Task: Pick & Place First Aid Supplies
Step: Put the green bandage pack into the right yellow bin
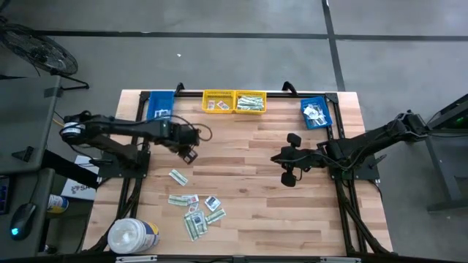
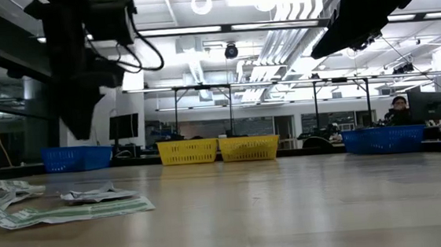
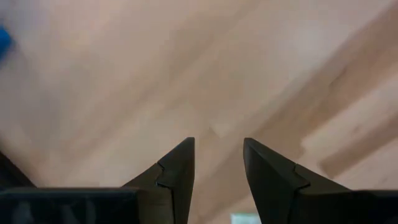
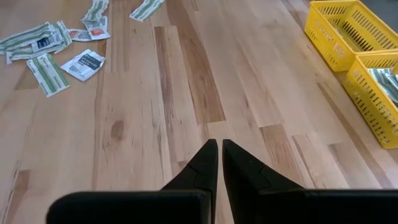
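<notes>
while the packets carry dark blue and red marks and green stripes, no writing on them or on the white tub [image 1: 133,235] can be read.

the left gripper [image 1: 189,154] hangs above the wooden table [image 1: 292,212], in its left half, nearer the far edge than the pile of packets. its two dark fingers [image 3: 180,171] stand apart with a clear gap, and bare wood and the edge of a pale green-white packet show between them; it holds nothing and touches nothing. the right gripper [image 4: 219,163] hangs over the right half of the table, about midway between the near and far edges, its fingers pressed almost together and empty.

the first aid supplies [image 1: 194,210] lie loose and flat in a scatter on the left half of the table, towards the near edge. the long pale green-white strips point different ways: one lies slanted on its own at the far side of the pile, one lies roughly parallel to the near edge, and others lie at angles at the near side. small squarish white packets sit among them, some overlapping.

along the far edge stand two yellow bins [image 1: 234,101] side by side with packets inside, one blue bin [image 1: 160,104] near the far left corner and another blue bin [image 1: 316,113] near the far right corner holding white packets. the tub sits at the near left corner.
</notes>
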